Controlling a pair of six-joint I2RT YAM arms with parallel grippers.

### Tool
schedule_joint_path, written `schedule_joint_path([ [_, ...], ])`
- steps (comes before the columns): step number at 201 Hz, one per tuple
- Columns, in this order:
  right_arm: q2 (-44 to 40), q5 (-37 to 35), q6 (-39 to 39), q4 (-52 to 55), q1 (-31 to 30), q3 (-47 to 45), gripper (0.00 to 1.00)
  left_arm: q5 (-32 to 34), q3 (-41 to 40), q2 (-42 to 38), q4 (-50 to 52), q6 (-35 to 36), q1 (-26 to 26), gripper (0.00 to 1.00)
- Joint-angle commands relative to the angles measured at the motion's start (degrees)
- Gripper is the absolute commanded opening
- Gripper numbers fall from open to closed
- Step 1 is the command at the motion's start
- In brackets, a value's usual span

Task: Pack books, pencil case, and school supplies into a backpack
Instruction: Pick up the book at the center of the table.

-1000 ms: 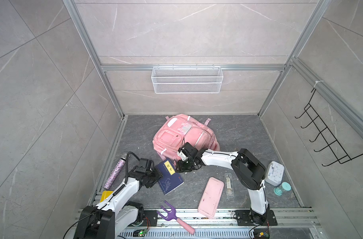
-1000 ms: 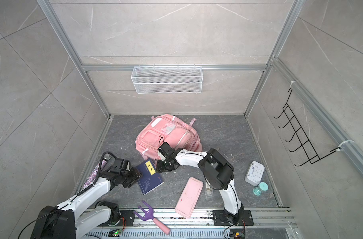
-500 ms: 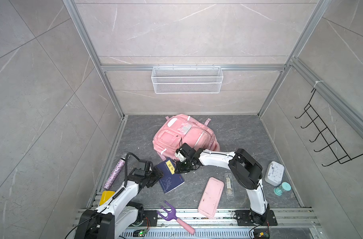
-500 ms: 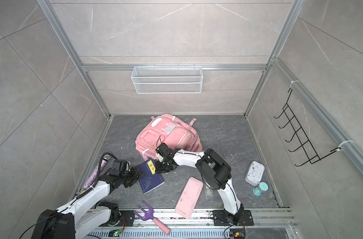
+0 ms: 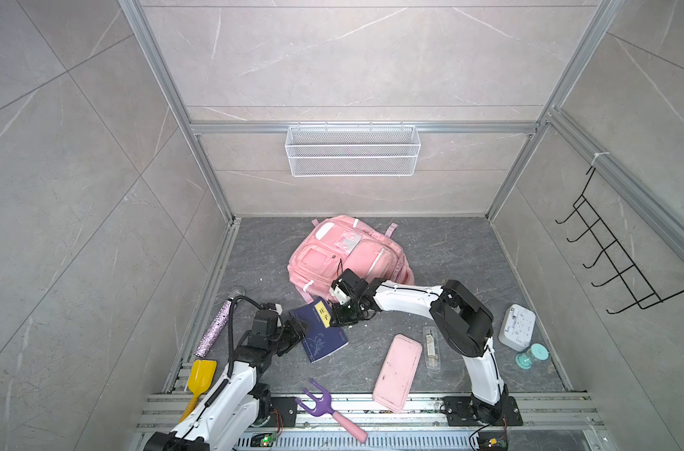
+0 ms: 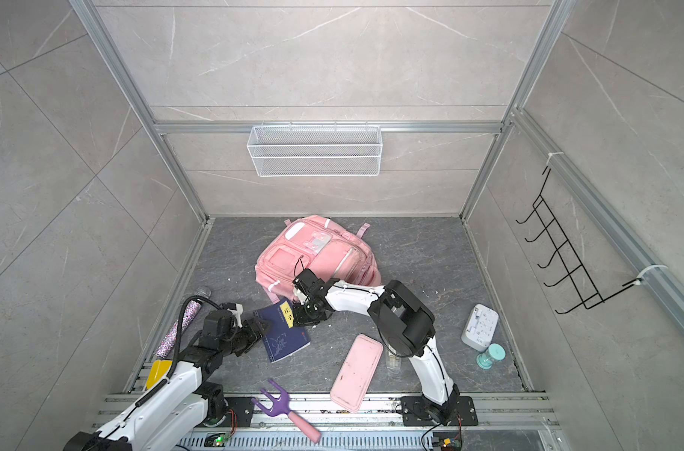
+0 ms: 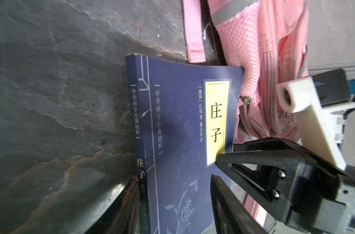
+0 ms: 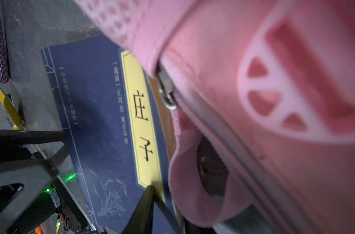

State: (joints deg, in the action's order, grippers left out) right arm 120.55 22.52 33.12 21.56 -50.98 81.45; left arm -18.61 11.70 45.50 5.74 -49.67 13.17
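Note:
One dark navy book (image 5: 324,332) (image 6: 283,336) lies on the grey floor, its yellow-label corner against the pink backpack (image 5: 344,254) (image 6: 317,254). My right gripper (image 5: 338,317) (image 6: 299,317) is shut on the book's label edge. In the left wrist view one finger lies on the cover (image 7: 178,121) and the other under it. My left gripper (image 5: 296,330) (image 7: 173,179) is open at the spine corner, one finger beside the spine, the other over the cover. The pink pencil case (image 5: 398,371) and the clear school supplies packet (image 5: 432,347) lie near the right arm's base.
A purple fork (image 5: 324,402) lies on the front rail. A yellow scoop (image 5: 199,375) and a glittery microphone (image 5: 219,328) lie at the left. A white device (image 5: 518,326) and a teal timer (image 5: 531,355) stand at the right. A wire basket (image 5: 352,150) hangs on the back wall.
My right gripper has stayed at the book's label edge and its jaws have closed. The left gripper has edged in toward the book's spine.

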Motion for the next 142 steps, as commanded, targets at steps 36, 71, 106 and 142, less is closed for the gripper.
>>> schedule_joint_path([
  [36, 5.49, 1.74, -1.53, 1.56, -2.92, -0.99, 0.29, -11.39, 1.49, -3.06, -7.47, 0.25, 1.14, 0.56],
  [71, 5.55, 1.48, -1.48, 1.69, -3.16, -0.86, 0.29, -10.5, 3.05, -0.01, -4.33, 1.76, 1.1, 0.55],
  [106, 4.11, 0.77, -1.22, 1.62, -3.17, -1.82, 0.32, -6.24, 5.29, -0.15, 3.16, 3.72, 1.09, 0.37],
  [142, 0.94, 1.51, -1.49, 1.55, -3.17, -2.92, 0.41, -4.46, 11.77, -1.16, 11.07, 6.88, 1.15, 0.14],
])
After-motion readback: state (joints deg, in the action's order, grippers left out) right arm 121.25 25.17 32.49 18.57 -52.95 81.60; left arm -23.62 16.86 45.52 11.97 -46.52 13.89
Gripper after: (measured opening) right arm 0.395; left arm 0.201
